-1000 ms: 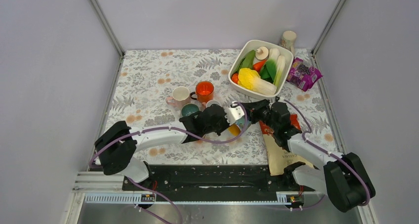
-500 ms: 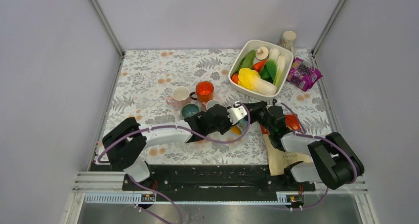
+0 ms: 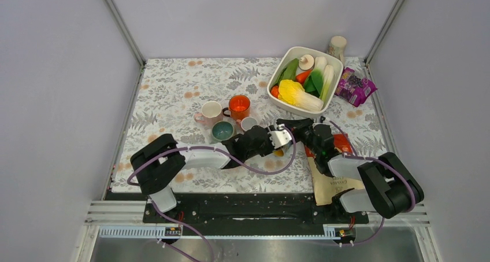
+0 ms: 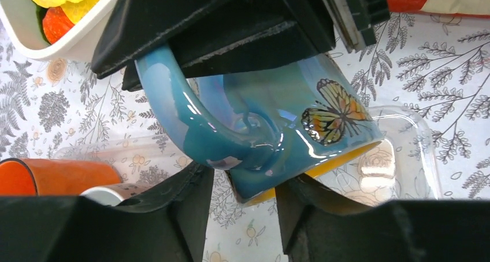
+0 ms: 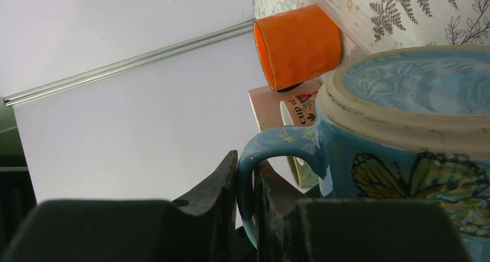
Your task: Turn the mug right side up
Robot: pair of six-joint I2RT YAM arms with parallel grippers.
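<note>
The blue mug [image 4: 271, 123] has a butterfly on its side and a yellow inside. It hangs tilted above the tablecloth, roughly on its side. My right gripper [image 5: 247, 181] is shut on its handle, and the unglazed base ring [image 5: 404, 94] shows beside it. My left gripper [image 4: 242, 207] is open, its fingers [image 4: 190, 204] on either side of the mug's rim without squeezing it. In the top view both grippers meet at mid-table. Only a yellow bit of the mug [image 3: 279, 152] shows between the left gripper [image 3: 275, 143] and the right gripper [image 3: 293, 130].
An orange mug [image 3: 238, 106], a pink mug [image 3: 210, 111], a teal cup [image 3: 222, 130] and a small white cup [image 3: 249, 123] stand just left of the grippers. A white bowl [image 3: 276, 97] of vegetables is behind. A brown paper bag [image 3: 332, 184] lies at right. A clear lid [image 4: 404, 158] lies under the mug.
My left arm has reached further right, up to the mug. My right arm has folded in and the mug has tipped in its grip, staying between the two grippers.
</note>
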